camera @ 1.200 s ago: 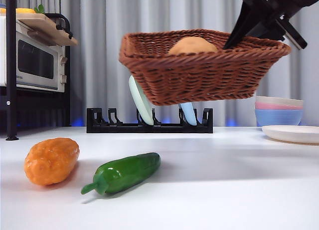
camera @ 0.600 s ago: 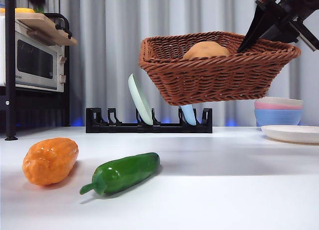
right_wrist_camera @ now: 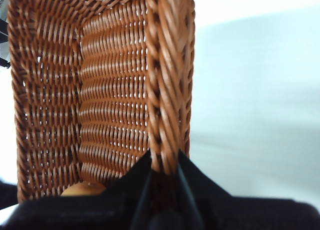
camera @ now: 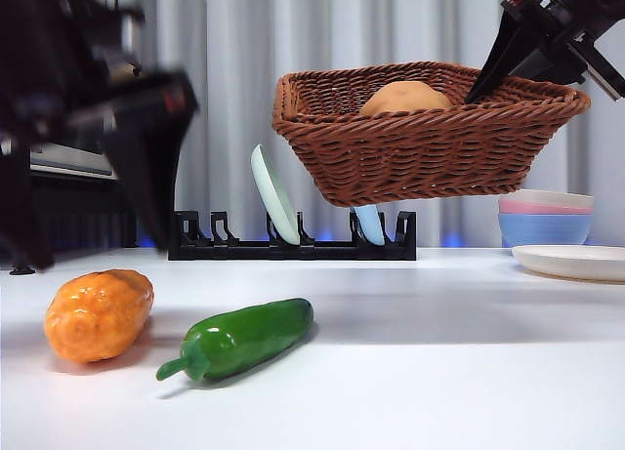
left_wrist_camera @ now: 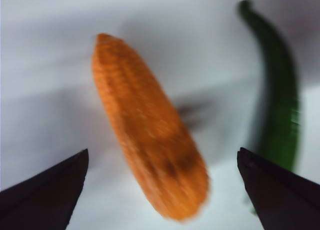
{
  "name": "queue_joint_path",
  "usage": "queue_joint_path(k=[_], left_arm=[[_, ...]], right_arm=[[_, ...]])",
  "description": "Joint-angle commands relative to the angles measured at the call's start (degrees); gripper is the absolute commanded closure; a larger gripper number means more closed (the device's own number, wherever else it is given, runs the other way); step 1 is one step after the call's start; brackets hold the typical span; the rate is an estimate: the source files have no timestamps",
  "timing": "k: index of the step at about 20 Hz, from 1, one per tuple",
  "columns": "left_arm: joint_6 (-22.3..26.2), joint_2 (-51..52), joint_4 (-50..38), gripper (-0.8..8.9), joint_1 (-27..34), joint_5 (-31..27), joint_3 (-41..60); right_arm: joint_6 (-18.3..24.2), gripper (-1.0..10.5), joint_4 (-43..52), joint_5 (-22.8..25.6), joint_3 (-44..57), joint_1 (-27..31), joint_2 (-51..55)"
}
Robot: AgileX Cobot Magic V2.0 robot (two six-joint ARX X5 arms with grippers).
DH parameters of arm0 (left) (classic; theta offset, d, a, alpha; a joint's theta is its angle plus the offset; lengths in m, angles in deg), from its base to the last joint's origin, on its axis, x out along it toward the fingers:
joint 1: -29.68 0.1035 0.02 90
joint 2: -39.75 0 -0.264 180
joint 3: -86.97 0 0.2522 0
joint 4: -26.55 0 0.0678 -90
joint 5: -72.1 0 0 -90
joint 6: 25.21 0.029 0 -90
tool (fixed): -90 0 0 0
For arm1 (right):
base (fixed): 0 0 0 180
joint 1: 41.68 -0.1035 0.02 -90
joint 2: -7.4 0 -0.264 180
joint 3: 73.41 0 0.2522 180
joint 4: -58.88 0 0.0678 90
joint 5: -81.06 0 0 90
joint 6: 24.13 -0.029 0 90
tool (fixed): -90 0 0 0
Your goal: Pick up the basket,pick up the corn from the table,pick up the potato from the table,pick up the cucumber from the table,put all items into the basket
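Note:
My right gripper (camera: 488, 79) is shut on the right rim of the brown wicker basket (camera: 430, 147) and holds it tilted in the air above the table (camera: 439, 372). The right wrist view shows its jaws pinching the rim of the basket (right_wrist_camera: 160, 100). The tan potato (camera: 405, 98) lies inside the basket and a bit of it shows in the right wrist view (right_wrist_camera: 82, 190). The orange corn (camera: 98, 313) and green cucumber (camera: 239, 338) lie on the table at front left. My left gripper (camera: 93, 167), blurred, is open above the corn (left_wrist_camera: 150, 135), with the cucumber (left_wrist_camera: 277, 100) beside it.
A black dish rack (camera: 293, 240) with two plates stands behind, under the basket. Stacked pastel bowls (camera: 545, 216) and a white plate (camera: 576, 263) sit at the right. A microwave (camera: 68, 162) stands at back left, behind the left arm.
The left arm has come down into the front view at the left, above the corn. The basket moved slightly right one second ago and is now still.

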Motion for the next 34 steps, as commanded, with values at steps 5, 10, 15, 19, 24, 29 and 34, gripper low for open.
queue_joint_path(k=[5, 10, 15, 19, 24, 29, 34], left_arm=[[4.20, -9.97, -5.35, 5.51, 3.58, 3.52, 0.48], [11.41, -8.00, 1.97, 8.21, 3.39, 8.57, -0.26], [27.39, 3.23, 21.84, 8.21, 1.42, 27.54, -5.03], [31.78, 12.63, 26.32, 8.21, -0.15, 35.30, -14.86], [16.52, 13.90, -0.87, 8.21, -0.87, 26.84, -23.76], [12.87, 6.84, -17.42, 8.21, -3.74, 9.49, -23.76], [14.45, -5.64, -15.28, 8.21, -3.98, 5.49, -25.68]], right_arm=[[0.50, 9.6, -0.04, -0.81, -0.17, -0.02, 0.04], [0.50, 9.6, 0.07, -0.68, -0.17, -0.02, 0.04], [0.72, 9.6, 0.28, -0.61, -0.17, -0.02, 0.04], [0.70, 9.6, 0.33, -0.48, -0.17, -0.09, 0.04], [0.55, 9.6, 0.31, -0.46, -0.17, -2.14, 0.04], [0.22, 9.6, 0.31, -0.37, -0.17, -5.44, 0.04], [-0.20, 9.6, 0.31, 0.83, -0.17, -7.26, 0.04]])
